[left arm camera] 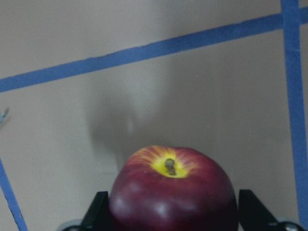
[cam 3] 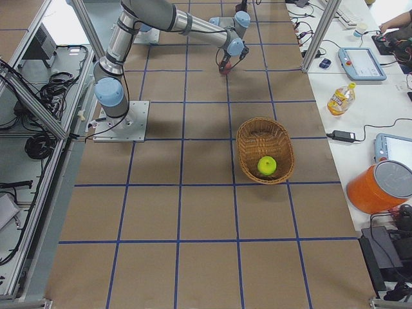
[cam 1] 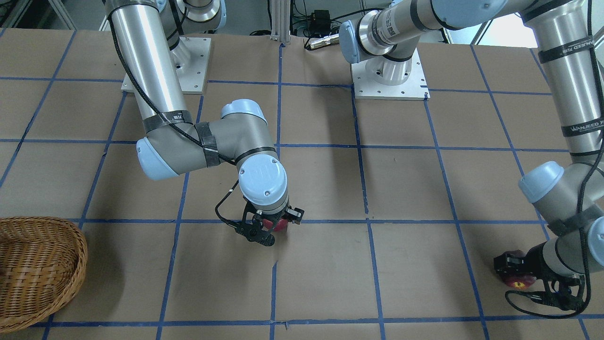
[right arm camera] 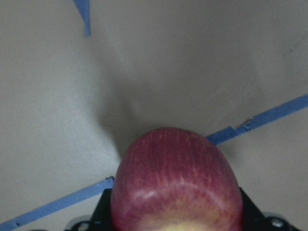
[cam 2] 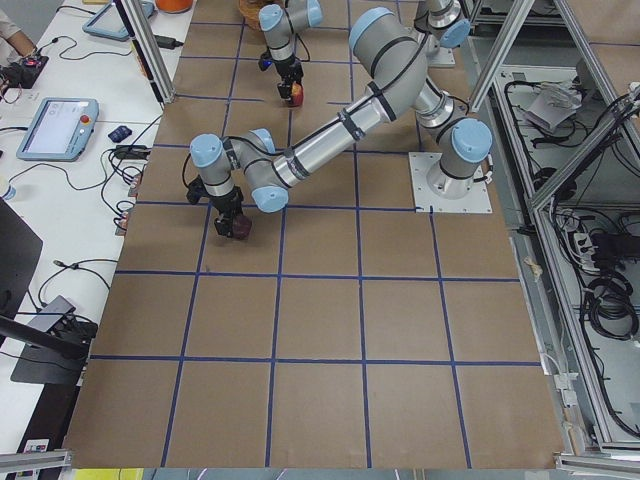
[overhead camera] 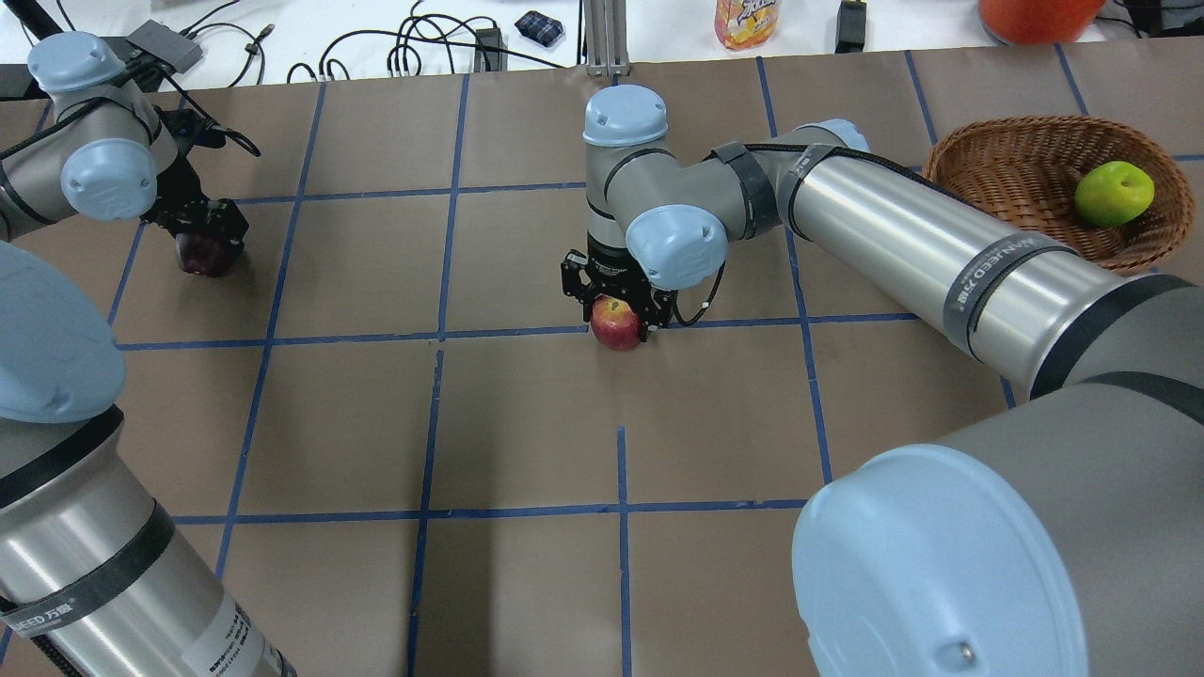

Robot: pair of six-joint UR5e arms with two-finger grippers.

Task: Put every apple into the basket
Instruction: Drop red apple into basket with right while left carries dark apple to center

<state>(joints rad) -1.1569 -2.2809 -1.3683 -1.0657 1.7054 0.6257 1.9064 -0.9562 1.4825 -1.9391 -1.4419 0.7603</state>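
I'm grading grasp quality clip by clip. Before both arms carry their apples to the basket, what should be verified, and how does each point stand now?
1. Right gripper shut on the red apple: ok, the fingers press on both sides in the wrist view.
2. Left gripper shut on the maroon apple: ok, same contact.
3. Both apples lifted off the table: cannot tell.
4. Room in the basket: ok, only the green apple lies inside.
5. Left arm's route to the basket: not ok, the right arm lies between.
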